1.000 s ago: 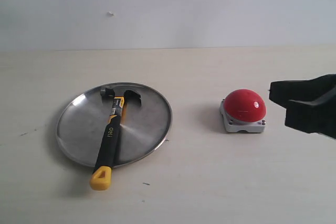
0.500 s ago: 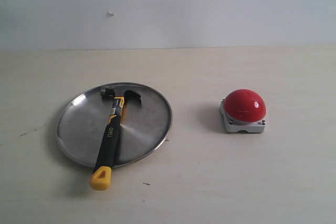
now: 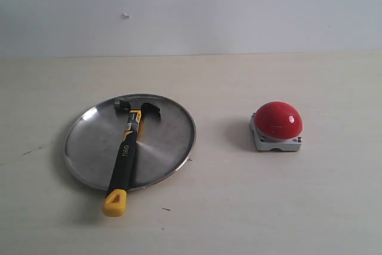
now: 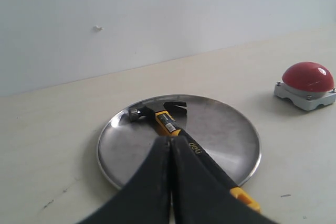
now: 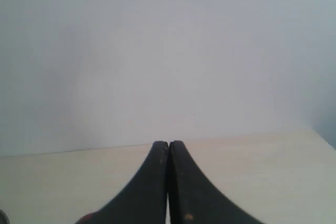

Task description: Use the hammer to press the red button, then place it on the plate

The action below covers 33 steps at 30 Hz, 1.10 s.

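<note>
Left tool [image 4: 169, 142] and right tool [image 5: 168, 144] sit pressed together, empty. We judge the task finished, since the claw hammer [image 3: 127, 147] lies on the plate [image 3: 164, 144].

There is one claw hammer [image 3: 126, 150] with a dark steel head and a black-and-yellow handle. There is one round, shallow silver metal plate [image 3: 170, 147] and one glossy red dome button [image 3: 278, 119] on a square light-grey base. Two black end effectors show: the left end effector [image 4: 169, 142] and the right end effector [image 5: 168, 145]. One pale surface [image 3: 256, 207] carries all three things.
</note>
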Each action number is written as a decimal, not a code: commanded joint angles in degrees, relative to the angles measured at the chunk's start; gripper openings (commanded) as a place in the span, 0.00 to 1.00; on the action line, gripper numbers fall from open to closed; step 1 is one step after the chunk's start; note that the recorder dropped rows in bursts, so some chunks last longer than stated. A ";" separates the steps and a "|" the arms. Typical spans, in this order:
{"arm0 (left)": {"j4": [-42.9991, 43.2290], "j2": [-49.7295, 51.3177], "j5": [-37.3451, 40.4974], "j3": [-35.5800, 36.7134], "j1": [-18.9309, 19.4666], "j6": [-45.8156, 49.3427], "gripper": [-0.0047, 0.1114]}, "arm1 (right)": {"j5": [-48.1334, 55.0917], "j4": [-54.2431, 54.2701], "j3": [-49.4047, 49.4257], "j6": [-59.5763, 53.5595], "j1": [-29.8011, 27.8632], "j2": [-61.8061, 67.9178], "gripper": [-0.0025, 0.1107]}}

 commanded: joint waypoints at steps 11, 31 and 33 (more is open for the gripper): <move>0.19 -0.33 0.15 0.01 0.10 -0.05 0.04 | 0.36 23.23 7.22 -30.11 -5.99 -15.60 0.02; 0.19 -0.33 0.15 0.01 0.10 -0.05 0.04 | -2.77 26.51 25.44 -31.48 -8.28 -18.36 0.02; 0.19 -0.33 0.15 0.01 0.10 -0.05 0.04 | -1.61 26.64 25.44 -31.38 -8.28 -18.36 0.02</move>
